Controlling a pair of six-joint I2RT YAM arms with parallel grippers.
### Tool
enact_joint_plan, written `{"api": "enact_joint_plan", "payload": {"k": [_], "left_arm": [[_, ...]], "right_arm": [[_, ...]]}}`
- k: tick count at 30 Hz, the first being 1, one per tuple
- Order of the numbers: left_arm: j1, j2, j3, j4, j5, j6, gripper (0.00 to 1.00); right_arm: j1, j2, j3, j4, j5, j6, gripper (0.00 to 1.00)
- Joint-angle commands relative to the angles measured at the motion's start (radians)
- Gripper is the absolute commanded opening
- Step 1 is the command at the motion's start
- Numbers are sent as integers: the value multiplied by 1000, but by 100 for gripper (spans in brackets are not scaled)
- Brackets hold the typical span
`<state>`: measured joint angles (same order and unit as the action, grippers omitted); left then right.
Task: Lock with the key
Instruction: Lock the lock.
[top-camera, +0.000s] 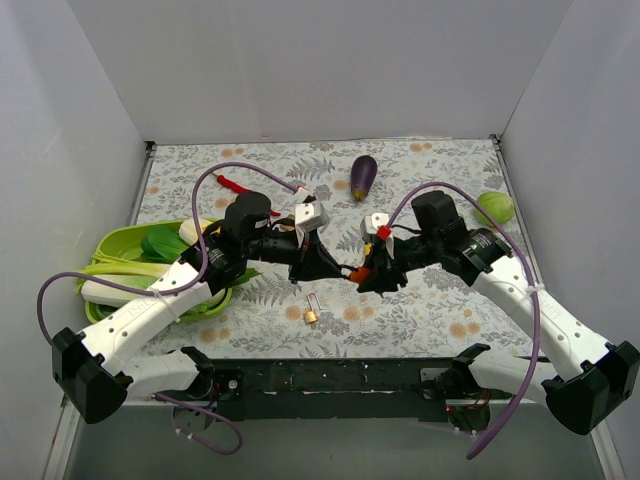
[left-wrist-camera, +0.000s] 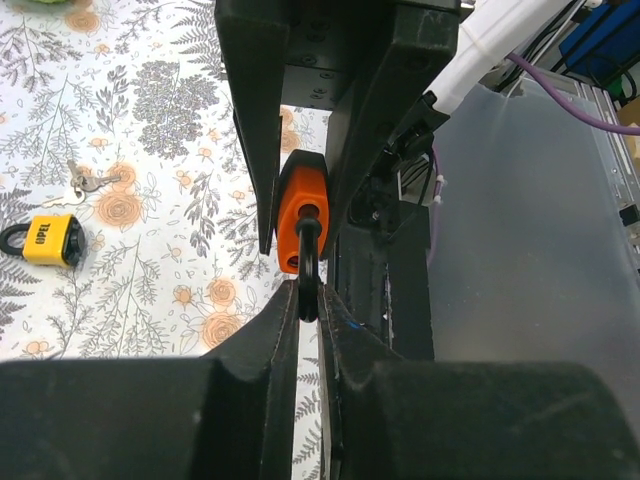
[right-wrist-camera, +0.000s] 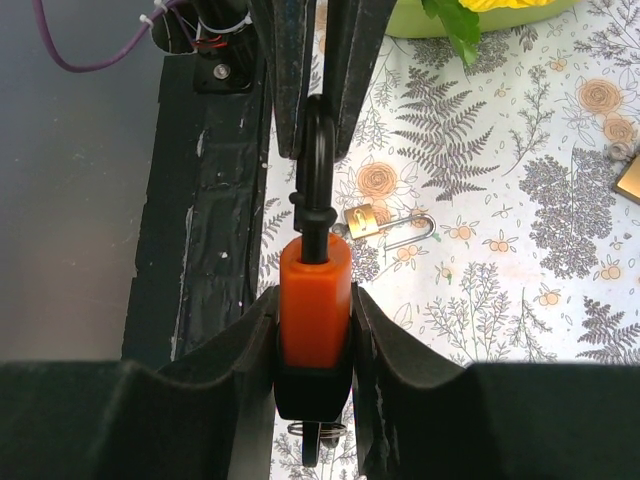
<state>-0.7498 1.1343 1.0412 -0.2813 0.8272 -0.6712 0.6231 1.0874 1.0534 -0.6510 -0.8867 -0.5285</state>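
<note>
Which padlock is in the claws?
The orange padlock: its body sits in the right claw and the left claw pinches its black shackle. The brass padlock and the yellow padlock lie loose on the table.

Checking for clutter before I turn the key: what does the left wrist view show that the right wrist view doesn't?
Left wrist only: a whole yellow padlock, keys near it; a yellowish sliver at the right wrist's edge may be the same lock. Right wrist only: a small brass padlock, shackle open, and a green bowl rim. Both: the orange padlock, its body in the right claw, its black shackle pinched by the left claw.
</note>
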Motion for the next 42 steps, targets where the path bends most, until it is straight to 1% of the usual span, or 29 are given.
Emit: {"api": "enact_joint_plan", "payload": {"k": [1, 6, 11, 16, 18, 23, 28, 32, 36, 42], "left_arm": [[-6, -4, 23, 21, 4, -16, 0], [-16, 4, 16, 53, -10, -28, 0], [-33, 8, 3, 64, -33, 8, 0], [-46, 8, -10, 71, -36, 16, 0], [-49, 12, -15, 79, -31, 2, 0], [-79, 28, -43, 117, -22, -50, 0], [-117, 47, -98, 169, -22, -85, 0], [-141, 74, -104, 217, -14, -117, 0], [-172, 78, -138, 223, -10, -137, 0], [-181, 59, -181, 223, 0, -183, 0]], "right_arm": [[0, -9, 59, 36, -14, 1, 1], [3, 3, 79, -4, -58, -27, 1], [12, 29, 92, -55, -118, -30, 1], [17, 39, 109, -61, -130, -24, 1], [18, 42, 111, -43, -130, -4, 1], [17, 42, 115, 63, -132, 77, 1], [27, 63, 134, 108, -139, 102, 1], [41, 75, 126, 148, -139, 122, 1], [46, 81, 129, 169, -132, 128, 1], [44, 85, 148, 182, -120, 131, 1]]}}
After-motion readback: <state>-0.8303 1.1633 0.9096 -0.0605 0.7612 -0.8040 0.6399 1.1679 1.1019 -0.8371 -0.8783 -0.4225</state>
